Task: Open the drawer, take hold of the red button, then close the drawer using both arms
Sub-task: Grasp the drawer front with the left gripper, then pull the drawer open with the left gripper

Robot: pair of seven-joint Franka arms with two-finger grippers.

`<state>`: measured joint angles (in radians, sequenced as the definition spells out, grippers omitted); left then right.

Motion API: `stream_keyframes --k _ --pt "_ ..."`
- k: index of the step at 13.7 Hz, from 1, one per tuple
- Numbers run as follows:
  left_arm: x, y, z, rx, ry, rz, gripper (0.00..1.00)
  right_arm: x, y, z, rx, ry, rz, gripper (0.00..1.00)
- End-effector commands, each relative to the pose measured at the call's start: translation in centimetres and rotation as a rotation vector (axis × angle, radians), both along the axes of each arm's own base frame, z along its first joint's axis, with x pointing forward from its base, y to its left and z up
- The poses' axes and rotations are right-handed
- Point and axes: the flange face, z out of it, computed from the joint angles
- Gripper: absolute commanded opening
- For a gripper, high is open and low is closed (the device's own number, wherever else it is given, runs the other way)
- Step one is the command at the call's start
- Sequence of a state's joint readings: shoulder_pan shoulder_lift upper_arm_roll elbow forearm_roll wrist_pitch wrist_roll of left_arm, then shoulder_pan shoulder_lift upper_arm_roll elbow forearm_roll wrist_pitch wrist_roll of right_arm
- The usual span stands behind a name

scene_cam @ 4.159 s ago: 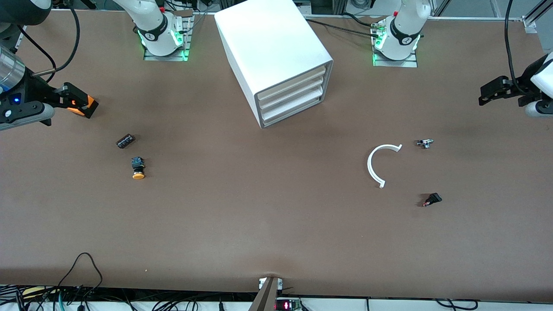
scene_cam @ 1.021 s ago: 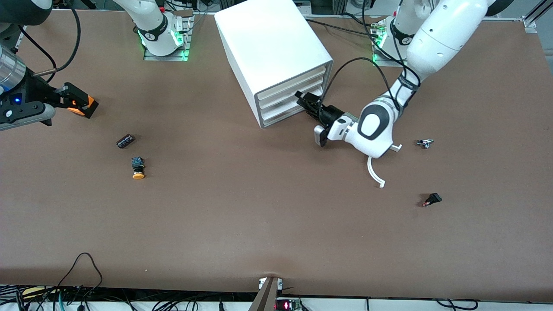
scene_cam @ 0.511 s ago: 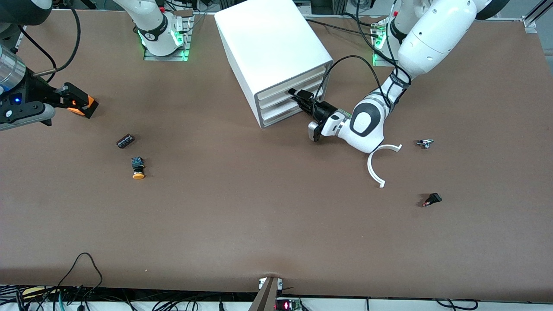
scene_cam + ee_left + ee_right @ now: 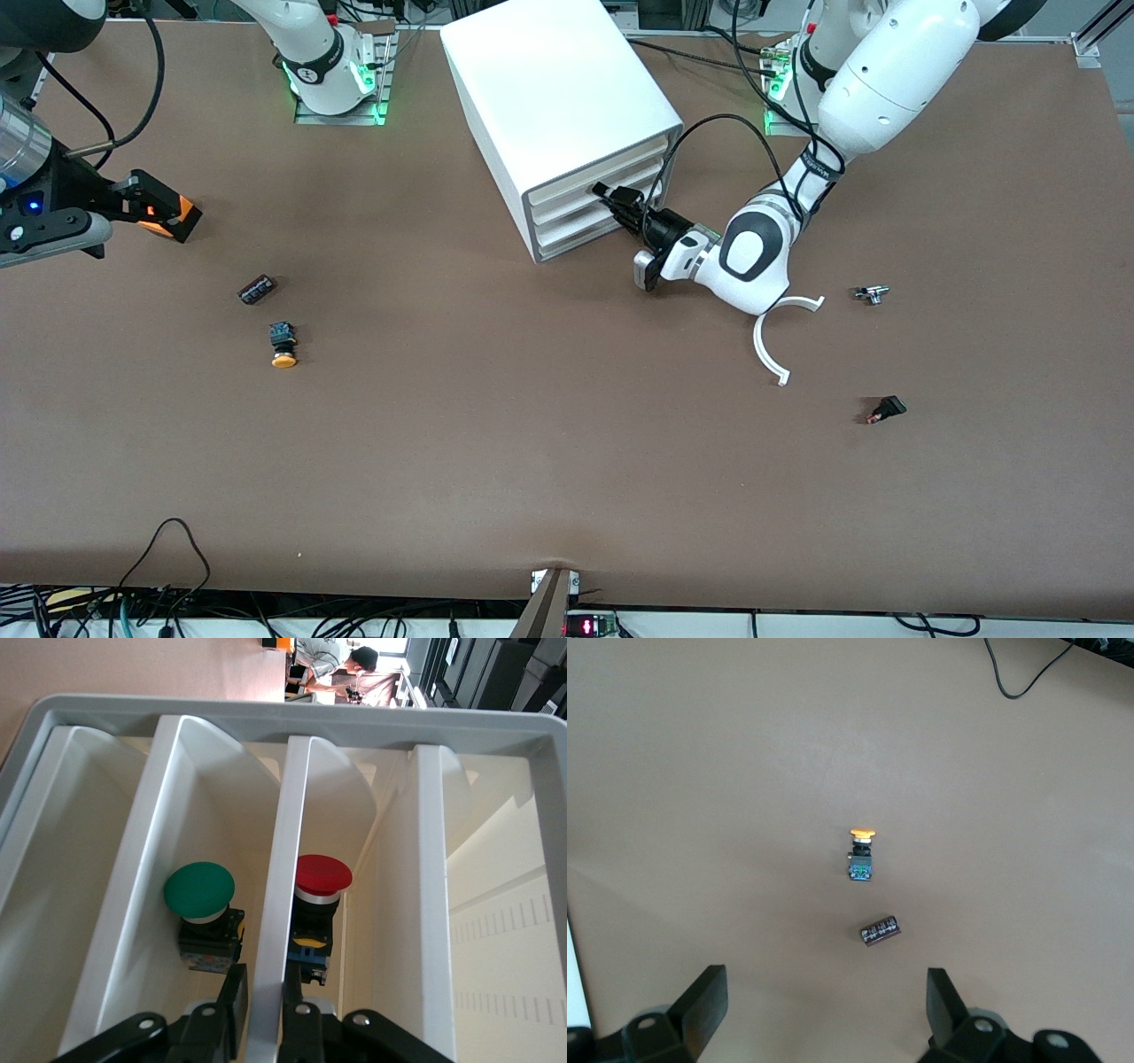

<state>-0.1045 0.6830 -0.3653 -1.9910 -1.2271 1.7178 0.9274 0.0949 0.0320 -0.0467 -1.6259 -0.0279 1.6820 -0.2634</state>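
Step in hand — opening the drawer. The left gripper [image 4: 611, 197] is seen at the front of the white drawer unit [image 4: 567, 106], its fingers [image 4: 235, 1005] pinched on a drawer's lip [image 4: 266, 992]. In the left wrist view the red button [image 4: 321, 881] is seen in one drawer, with a green one [image 4: 200, 895] in the next. A straight pull outward is judged to be required next. The right gripper [image 4: 824, 1005] waits spread wide, over the table [image 4: 532, 443] above an orange-capped button [image 4: 860, 855].

Orange-capped button [image 4: 860, 856] near black component [image 4: 880, 931]
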Motion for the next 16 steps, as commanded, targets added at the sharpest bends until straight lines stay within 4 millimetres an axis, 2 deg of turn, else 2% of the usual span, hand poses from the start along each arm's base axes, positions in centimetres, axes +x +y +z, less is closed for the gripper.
stream_keyframes --k 1,7,8,9,16 --pt "0.8 0.6 0.3 0.007 0.029 0.051 0.2 0.4 -0.3 0.4 -0.016 -0.009 -0.019 0.99" --pt "4.0 3.3 1.1 0.037 0.059 0.125 0.19 1.5 0.5 0.4 -0.008 -0.027 -0.006 0.99" --pt "4.7 4.1 1.2 0.04 0.064 0.145 0.19 2.2 0.7 -0.8 -0.004 -0.017 -0.007 0.99" --pt "5.5 5.0 1.5 0.039 0.062 0.166 0.19 2.2 0.9 -0.8 -0.002 -0.019 0.001 0.99" --pt "7.8 8.3 1.7 0.047 0.073 0.237 0.21 2.8 0.8 -1.4 0.016 -0.021 -0.01 0.99"
